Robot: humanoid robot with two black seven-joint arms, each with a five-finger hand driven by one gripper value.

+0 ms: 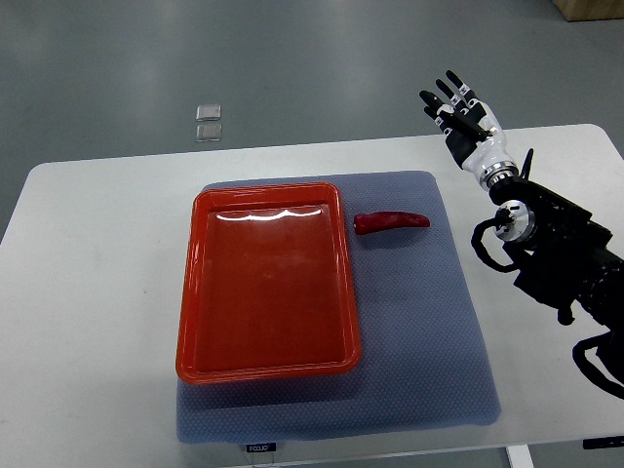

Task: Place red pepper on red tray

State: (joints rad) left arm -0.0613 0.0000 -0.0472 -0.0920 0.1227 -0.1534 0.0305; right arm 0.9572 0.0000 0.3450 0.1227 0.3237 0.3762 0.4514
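Right robot hand (464,117) released, fingers spread, far right of red pepper (391,222). Pepper beside red tray (268,369) rim. Risk: slim, tapered pepper rolling from grasp, catching rim.

- The tray (268,283) lies on the mat (429,322), toward its left.
- The pepper (391,222) lies on the mat, just right of the tray's far corner.
- The mat lies on the table (88,292).
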